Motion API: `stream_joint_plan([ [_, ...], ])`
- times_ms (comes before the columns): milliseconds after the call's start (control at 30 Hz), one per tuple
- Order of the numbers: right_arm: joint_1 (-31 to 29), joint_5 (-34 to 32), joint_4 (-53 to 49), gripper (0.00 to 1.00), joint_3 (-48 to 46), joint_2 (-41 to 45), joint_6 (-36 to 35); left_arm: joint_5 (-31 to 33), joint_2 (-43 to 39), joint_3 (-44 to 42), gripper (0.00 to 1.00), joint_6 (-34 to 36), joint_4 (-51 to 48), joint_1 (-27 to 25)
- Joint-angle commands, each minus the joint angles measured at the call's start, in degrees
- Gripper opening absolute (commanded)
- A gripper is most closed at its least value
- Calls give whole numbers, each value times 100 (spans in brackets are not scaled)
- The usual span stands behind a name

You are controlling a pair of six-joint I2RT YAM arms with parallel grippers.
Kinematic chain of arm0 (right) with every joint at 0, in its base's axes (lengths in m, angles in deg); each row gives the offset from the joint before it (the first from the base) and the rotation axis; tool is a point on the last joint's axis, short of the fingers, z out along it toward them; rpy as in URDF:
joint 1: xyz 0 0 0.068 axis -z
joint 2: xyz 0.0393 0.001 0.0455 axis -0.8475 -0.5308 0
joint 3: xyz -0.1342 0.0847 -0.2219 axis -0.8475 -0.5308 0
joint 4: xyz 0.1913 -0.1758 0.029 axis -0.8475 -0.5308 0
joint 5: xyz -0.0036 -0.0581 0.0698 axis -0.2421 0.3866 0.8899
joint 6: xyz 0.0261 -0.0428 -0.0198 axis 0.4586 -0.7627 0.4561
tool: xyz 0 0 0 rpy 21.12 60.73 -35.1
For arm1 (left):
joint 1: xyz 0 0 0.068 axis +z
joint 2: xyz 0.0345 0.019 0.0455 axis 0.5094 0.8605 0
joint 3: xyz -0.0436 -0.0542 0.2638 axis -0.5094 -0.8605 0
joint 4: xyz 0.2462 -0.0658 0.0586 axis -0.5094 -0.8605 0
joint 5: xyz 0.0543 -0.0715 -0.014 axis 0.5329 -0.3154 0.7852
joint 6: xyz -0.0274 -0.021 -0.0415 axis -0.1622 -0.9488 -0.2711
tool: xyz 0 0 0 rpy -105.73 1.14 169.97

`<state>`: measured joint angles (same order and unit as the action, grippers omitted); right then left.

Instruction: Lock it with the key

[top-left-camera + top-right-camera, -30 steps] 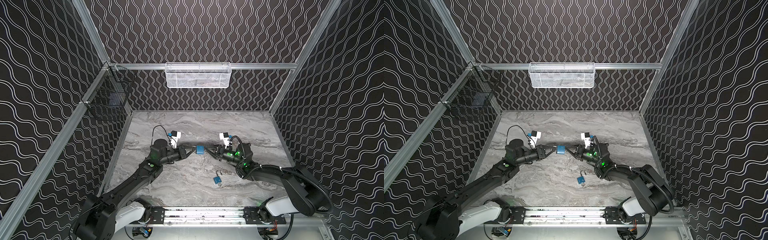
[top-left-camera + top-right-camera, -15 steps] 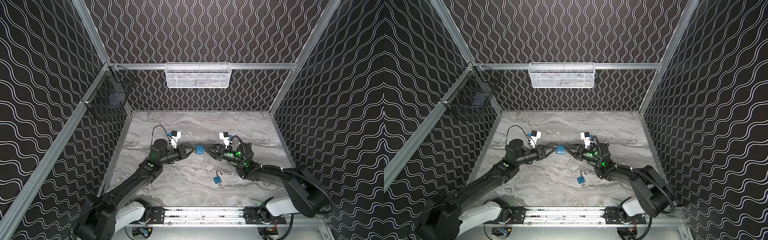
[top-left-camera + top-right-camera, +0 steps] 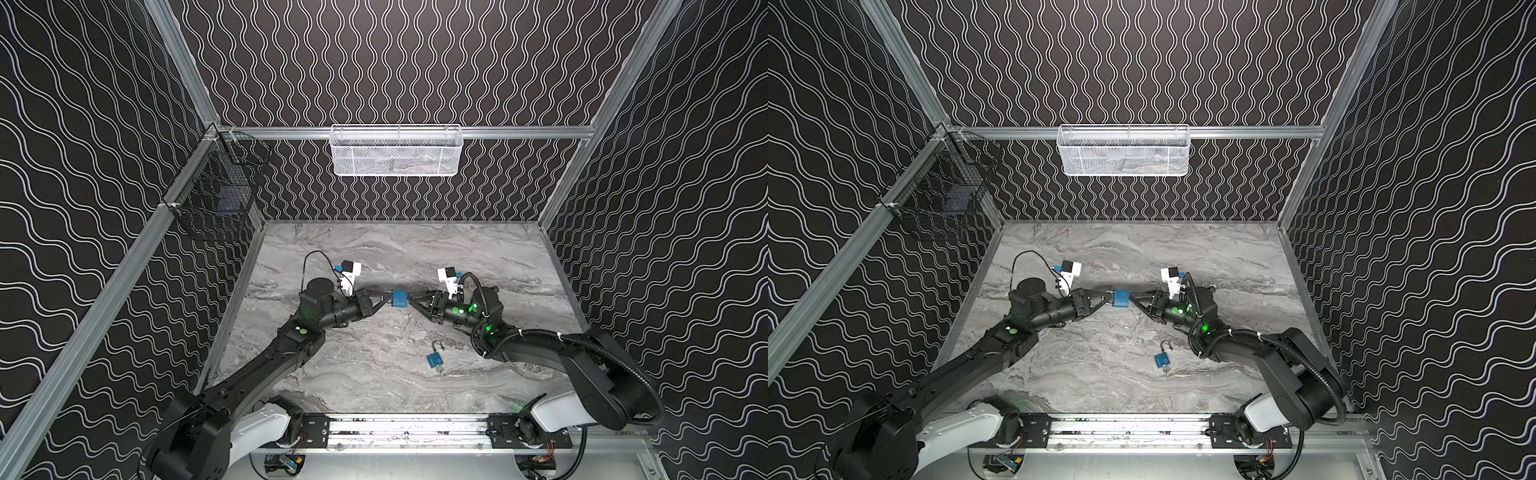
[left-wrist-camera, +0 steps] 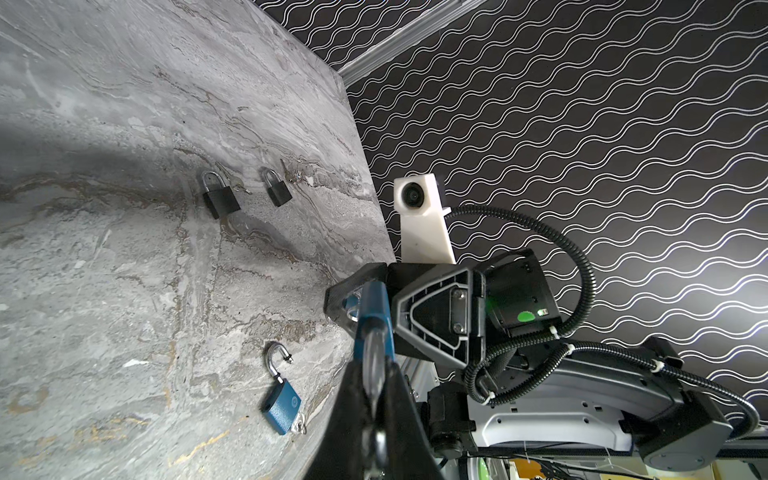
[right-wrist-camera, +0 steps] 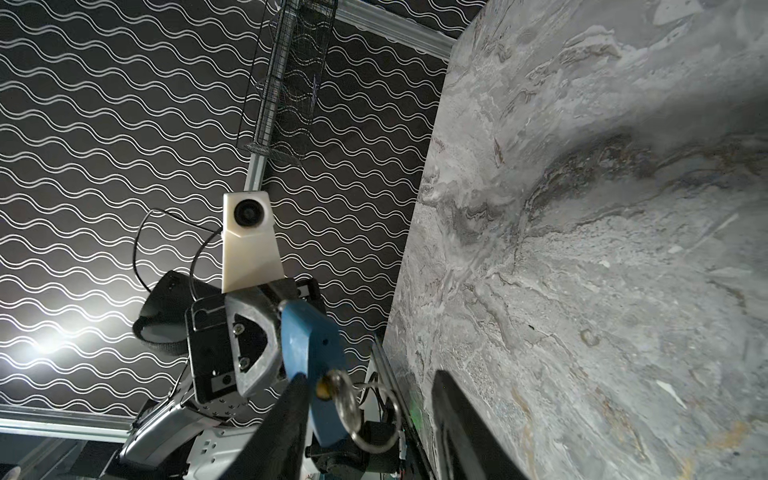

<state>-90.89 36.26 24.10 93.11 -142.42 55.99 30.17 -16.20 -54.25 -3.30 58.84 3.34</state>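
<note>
A blue padlock (image 3: 400, 299) hangs in the air between my two grippers in both top views. My left gripper (image 3: 388, 298) is shut on its silver shackle (image 4: 374, 365); the lock body (image 4: 376, 316) points away from it. A key (image 5: 328, 384) with a wire ring (image 5: 351, 409) sticks out of the lock's bottom (image 5: 311, 345). My right gripper (image 5: 370, 380) stands open around the key. One finger (image 5: 291, 411) is close beside the lock and the other finger (image 5: 457, 415) is well apart from it.
A second blue padlock (image 3: 434, 359) lies on the marble table with its shackle open and a key in it. Two black padlocks (image 4: 220, 197) (image 4: 277, 191) lie farther off. A white mesh basket (image 3: 397, 151) and a black wire basket (image 3: 216, 195) hang on the walls.
My right gripper's jaws have spread apart around the key. Both arms and the held padlock have stayed nearly in place.
</note>
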Motion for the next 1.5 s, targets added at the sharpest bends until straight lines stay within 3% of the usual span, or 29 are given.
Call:
stream_joint_plan([
  [0, -1, 96, 686, 46, -28, -59, 225, -89, -22, 10, 0, 10, 421, 19],
  [633, -4, 237, 1112, 21, -68, -184, 431, -84, 31, -6, 0, -54, 524, 20],
  [1000, -2, 198, 1157, 1, -82, -168, 417, -74, 59, 38, 0, -66, 491, 16],
  [1233, 6, -39, 1041, 0, -217, -53, 368, -27, 62, 88, 0, -110, 294, 120],
  [1467, 68, -526, 386, 0, -426, 414, -22, -468, 355, -334, 0, -841, 1571, 494],
])
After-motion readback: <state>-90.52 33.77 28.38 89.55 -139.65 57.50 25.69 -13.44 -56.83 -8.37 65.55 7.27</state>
